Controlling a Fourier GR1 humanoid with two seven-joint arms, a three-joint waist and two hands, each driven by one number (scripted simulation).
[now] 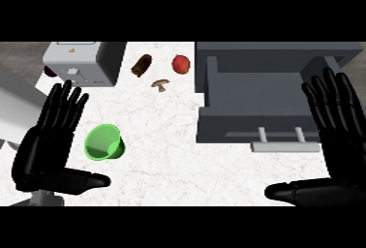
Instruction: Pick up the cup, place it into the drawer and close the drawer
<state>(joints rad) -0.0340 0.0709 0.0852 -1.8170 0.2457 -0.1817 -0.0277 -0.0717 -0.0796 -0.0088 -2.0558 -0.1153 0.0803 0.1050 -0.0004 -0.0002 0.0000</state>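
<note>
A green cup stands upright on the white counter, left of centre, its mouth facing up. The grey drawer stands pulled open at the right, its inside bare, with a pale handle on its front. My left hand is held open just left of the cup, fingers straight and pointing up, thumb out toward the right; it does not touch the cup. My right hand is open at the drawer's right edge, fingers up, thumb pointing left.
A grey box-shaped appliance sits at the back left. Behind the cup lie a brown oblong item, a red round item and a small mushroom. A pale slanted surface runs along the left edge.
</note>
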